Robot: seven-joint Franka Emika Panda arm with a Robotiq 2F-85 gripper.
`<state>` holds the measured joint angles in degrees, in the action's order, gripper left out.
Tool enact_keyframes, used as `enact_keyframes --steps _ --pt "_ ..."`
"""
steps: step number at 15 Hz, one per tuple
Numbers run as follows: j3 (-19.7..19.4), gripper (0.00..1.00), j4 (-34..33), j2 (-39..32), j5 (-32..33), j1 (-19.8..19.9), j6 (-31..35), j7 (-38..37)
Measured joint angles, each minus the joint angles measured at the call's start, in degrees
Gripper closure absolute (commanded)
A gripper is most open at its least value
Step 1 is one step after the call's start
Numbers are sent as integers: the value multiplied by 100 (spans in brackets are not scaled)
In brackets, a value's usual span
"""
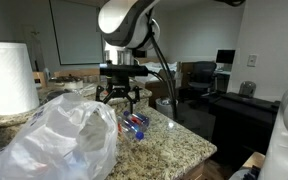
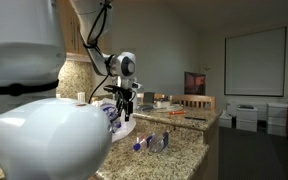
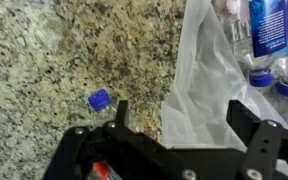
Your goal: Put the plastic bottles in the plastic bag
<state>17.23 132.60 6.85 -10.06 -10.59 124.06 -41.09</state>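
— Granite counter (image 1: 184,150), office desks behind it. What sits on it, left to right?
— Paper towel roll (image 1: 9,75) at the far left, then the plastic bag (image 1: 64,135) slumped on the stone. The gripper (image 1: 117,97) hangs over the counter, and just right of the bag lie the loose bottles (image 1: 134,125), on their sides.
— Is the gripper holding anything?
— No. Its fingers are spread wide with nothing between them. In the wrist view the gripper (image 3: 184,135) hovers over a blue-capped bottle (image 3: 99,100) on the granite, just beside the bag (image 3: 199,90).
— And inside the bag?
— Some bagged bottles (image 3: 266,35) seem to lie in it, at the right of the wrist view. I cannot tell how many.
— Which step is this, then?
— I judge it the reach for another bottle, partway through the job. Next it should descend, set the fingers across the bottle's body and close gently, since the bottle may roll or squash. Then it must lift it over the bag's mouth, which looks low and floppy, so a drop could miss.
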Motion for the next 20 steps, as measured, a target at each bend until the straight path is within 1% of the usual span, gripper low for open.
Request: enact_keyframes --steps 3,10,12,14,17,19,20 --pt "6 0 -27 150 0 -43 -63 -90" --pt "-44 0 -19 165 52 -60 -60 -93" --pt "-155 0 78 225 259 19 -62 -287" --pt "-309 0 301 403 556 178 -100 -597" --pt "-451 0 696 663 1071 419 -551 -884" --pt "-462 0 913 794 1099 431 -888 -896" --pt "-432 0 1020 828 1099 404 -942 -886"
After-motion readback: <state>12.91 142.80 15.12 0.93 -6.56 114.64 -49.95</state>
